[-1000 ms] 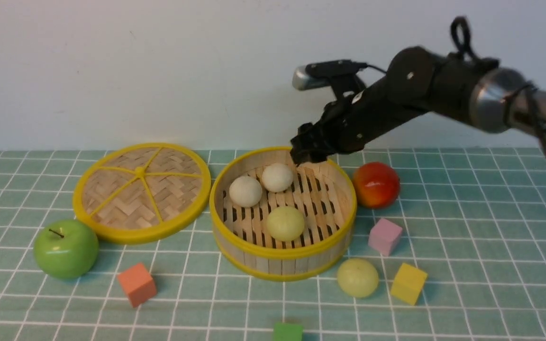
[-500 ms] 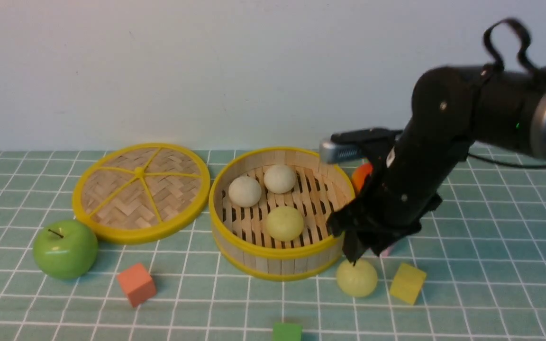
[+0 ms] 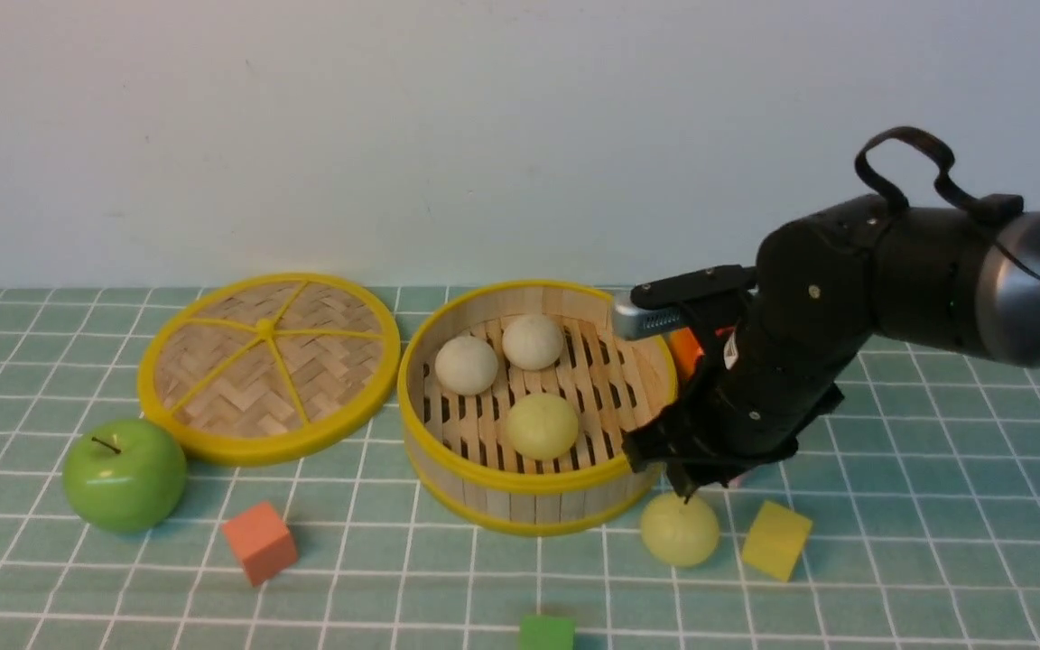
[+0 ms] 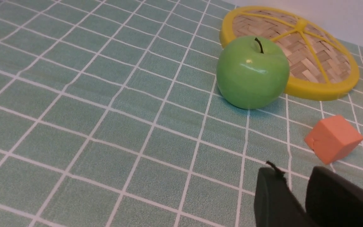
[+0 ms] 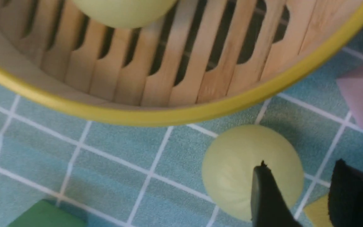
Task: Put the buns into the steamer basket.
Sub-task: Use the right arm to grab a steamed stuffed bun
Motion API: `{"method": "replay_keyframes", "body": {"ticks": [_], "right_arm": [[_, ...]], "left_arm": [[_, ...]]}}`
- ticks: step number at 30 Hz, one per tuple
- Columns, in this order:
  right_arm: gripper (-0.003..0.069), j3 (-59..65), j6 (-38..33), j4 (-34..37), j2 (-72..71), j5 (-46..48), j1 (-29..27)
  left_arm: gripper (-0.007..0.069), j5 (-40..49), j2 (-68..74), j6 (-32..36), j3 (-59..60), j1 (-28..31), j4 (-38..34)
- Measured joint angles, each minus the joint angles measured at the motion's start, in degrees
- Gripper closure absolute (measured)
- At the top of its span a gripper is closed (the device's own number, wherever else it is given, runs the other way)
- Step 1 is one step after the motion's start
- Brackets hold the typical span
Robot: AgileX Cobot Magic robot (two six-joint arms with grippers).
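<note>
The right gripper [image 3: 685, 486] hangs just above the one pale yellow-green round bun [image 3: 680, 530] that lies outside the round bamboo steamer basket with yellow rims [image 3: 520, 506]; its jaws stand apart, not very wide, and nothing is between them; in the right wrist view one finger covers the top of this bun and the other is beside it, so the jaws do not straddle it yet. This bun rests on the green checked cloth [image 3: 935, 542], just beside the near wall of the basket, on the robot's right side.

The left gripper [image 4: 296, 171] is low over the cloth on the far left of the basket; its jaws show only a narrow gap and are empty.

I judge that the step in hand is the pick of the last bun; the next move calls for centring the jaws over it, opening enough to pass its width, going down, closing, then lifting over the rim.

Count: four buns; three inside the basket, two off-white [image 3: 467, 365] [image 3: 533, 341] and one yellow-green [image 3: 543, 425]; one outside. One basket; one flat woven lid [image 3: 269, 366] at its left; one glossy green apple [image 3: 125, 473]; one red-orange fruit [image 3: 684, 348], mostly hidden behind the arm; four cubes, orange [image 3: 259, 542], yellow [image 3: 777, 540], green [image 3: 548, 632] and pink [image 5: 362, 91].
</note>
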Motion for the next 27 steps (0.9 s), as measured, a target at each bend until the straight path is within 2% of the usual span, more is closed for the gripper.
{"method": "replay_keyframes", "body": {"ticks": [21,25,27], "right_arm": [[0.0375,0.0,0.92,2.31,4.55,-2.87,0.0],[0.0415,0.0,0.97,2.2,5.72,-3.23,0.0],[0.0489,-0.11,0.97,2.15,5.77,-3.35,0.0]], "left_arm": [[0.0442,0.0,0.0,0.0,0.0,0.0,0.0],[0.0442,0.0,0.0,0.0,0.0,0.0,0.0],[0.044,0.0,0.0,0.0,0.0,0.0,0.0]]}}
